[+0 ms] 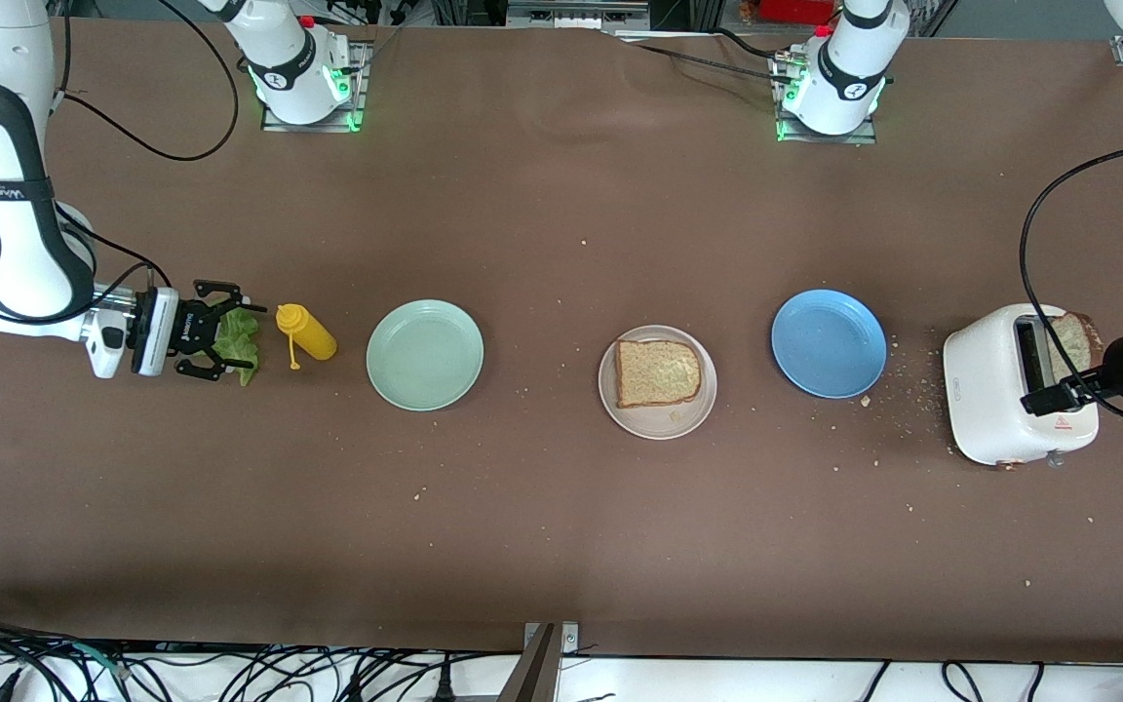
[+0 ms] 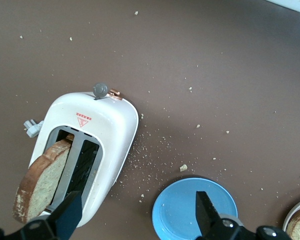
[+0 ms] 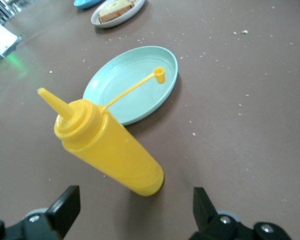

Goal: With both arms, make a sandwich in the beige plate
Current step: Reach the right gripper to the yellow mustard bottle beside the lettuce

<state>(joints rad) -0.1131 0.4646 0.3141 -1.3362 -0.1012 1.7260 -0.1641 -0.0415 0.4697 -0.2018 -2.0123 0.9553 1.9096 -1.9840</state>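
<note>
Right gripper [image 1: 220, 343]: fingers wide, above the lettuce leaf [image 1: 238, 343], with nothing between them.
Left gripper [image 2: 135, 212]: fingers wide above the toaster [image 1: 1005, 395]; your second slice [image 1: 1076, 338] stands in its slot.
Beige plate [image 1: 657, 421]: mid-table, one bread slice [image 1: 657, 372] on it.

lettuce [image 1: 238, 343] partly hidden under right gripper [image 1: 213, 343]; left gripper cut off at frame edge.

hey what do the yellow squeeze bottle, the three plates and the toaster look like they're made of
Yellow squeeze bottle: soft-looking plastic, slightly glossy, with a thin tethered cap.
Mint-green plate, beige plate and blue plate: smooth, matte, evenly colored, probably plastic or melamine, possibly glazed ceramic.
Toaster: white shell with a soft sheen, likely plastic or painted metal.
</note>
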